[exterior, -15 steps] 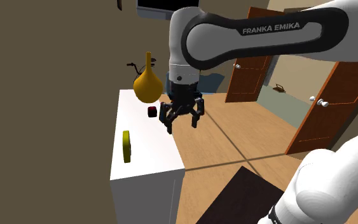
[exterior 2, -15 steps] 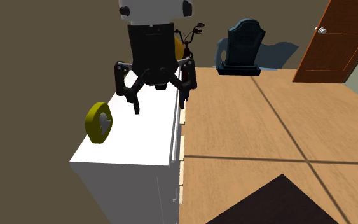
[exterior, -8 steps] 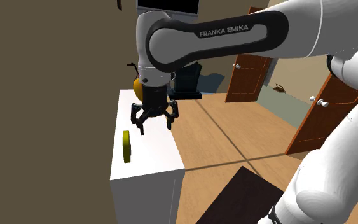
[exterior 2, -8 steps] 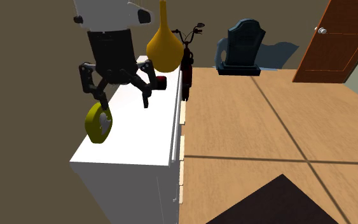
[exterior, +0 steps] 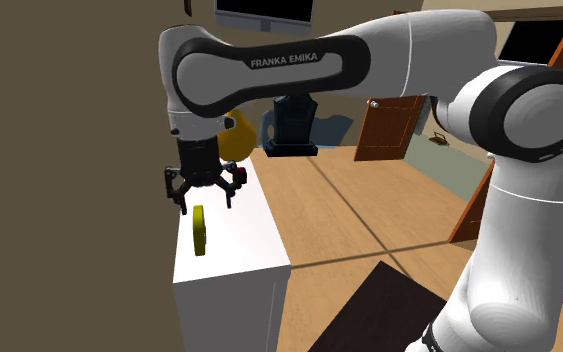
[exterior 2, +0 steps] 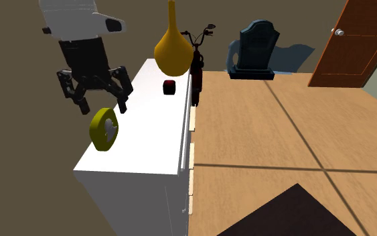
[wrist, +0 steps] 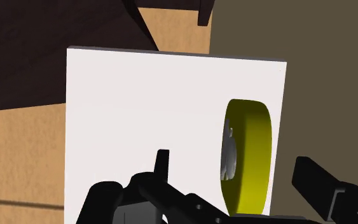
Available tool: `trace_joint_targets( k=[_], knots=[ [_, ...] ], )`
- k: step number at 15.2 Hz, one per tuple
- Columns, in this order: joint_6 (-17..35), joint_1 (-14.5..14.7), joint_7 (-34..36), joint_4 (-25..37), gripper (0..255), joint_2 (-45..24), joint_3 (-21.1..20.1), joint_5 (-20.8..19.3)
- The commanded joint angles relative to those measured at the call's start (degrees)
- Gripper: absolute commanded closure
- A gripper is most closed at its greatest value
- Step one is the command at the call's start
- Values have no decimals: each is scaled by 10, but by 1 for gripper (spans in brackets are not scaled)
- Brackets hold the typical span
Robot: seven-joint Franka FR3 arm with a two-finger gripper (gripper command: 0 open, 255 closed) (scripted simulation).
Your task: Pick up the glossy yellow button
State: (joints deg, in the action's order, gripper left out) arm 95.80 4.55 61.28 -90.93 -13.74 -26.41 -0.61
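White cabinet top (exterior: 241, 238) carries a glossy yellow disc-shaped button (exterior: 199, 231), grey-centred and standing on edge just beneath the spread fingers of the all-black gripper (exterior: 205, 201), hard by the edge along the brown wall (exterior: 69, 150), with bare top on the gripper's other side.

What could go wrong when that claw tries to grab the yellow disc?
The button stands on its rim at the edge of the table beside the wall; a nudge from the open gripper might roll it or tip it off. There is little room on the wall side, so the gripper may scrape the wall.
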Motion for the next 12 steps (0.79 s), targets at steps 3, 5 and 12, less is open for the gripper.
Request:
trace_joint_targets(
  k=[3,5,12],
  knots=[
    [54,5,8,-9,0,-24,2,-6],
    [69,5,7,-22,0,-26,2,-7],
    [74,6,6,-19,255,-34,4,-10]
  ],
)
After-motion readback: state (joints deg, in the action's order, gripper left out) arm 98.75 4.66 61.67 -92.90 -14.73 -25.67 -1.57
